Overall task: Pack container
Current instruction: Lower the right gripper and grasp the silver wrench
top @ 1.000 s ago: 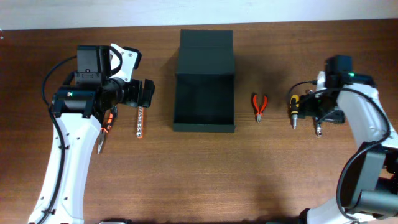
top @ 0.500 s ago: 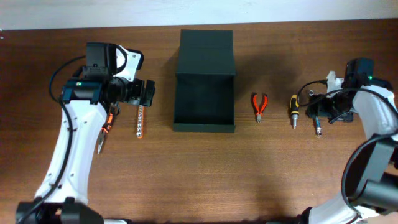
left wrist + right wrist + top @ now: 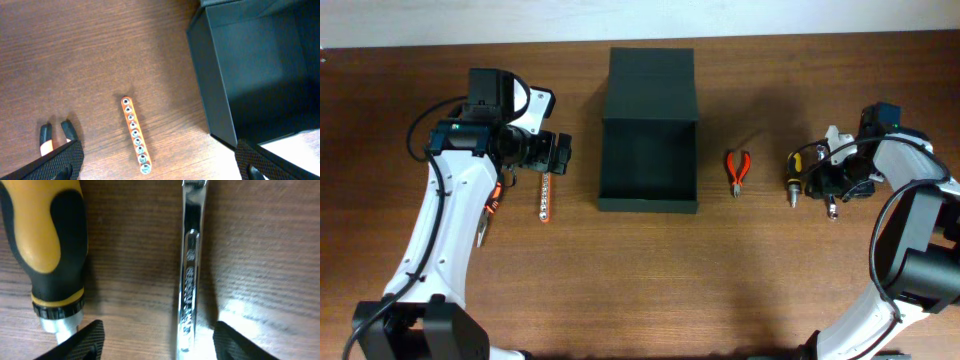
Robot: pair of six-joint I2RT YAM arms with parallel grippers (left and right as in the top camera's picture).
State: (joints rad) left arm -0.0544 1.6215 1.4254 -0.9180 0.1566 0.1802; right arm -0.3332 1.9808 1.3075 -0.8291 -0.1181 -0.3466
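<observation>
Centre of the overhead frame, slightly above the middle: the container [image 3: 649,160], a dark matte box, is open and empty, with its flap lid laid back toward the top edge. In the left wrist view it fills the upper right [image 3: 260,60].

Handling, as a judgement:
- It looks like cardboard, so it is probably light, and the thin walls would flex under a pinch.
- The matte skin should not be slippery.
- The best hold is likely over the top edge of a side wall near a corner. The hinged flap would swing.
- No label or print is visible on it.

Left of the box, apart from it, lies an orange bit strip [image 3: 135,134] with a row of sockets. Further left lie orange-handled pliers [image 3: 488,210]. The left gripper [image 3: 165,167] hangs above the strip with its fingers spread wide and nothing between them.

Right of the box are red pliers [image 3: 737,170], then a yellow-black screwdriver [image 3: 47,245], then a chrome wrench-like bar [image 3: 190,280]. The right gripper [image 3: 160,345] is spread too. The bar lies between its fingertips and no contact shows.

Writing: there is a stamped marking along the chrome bar, which cannot be read. No brand is legible anywhere.
</observation>
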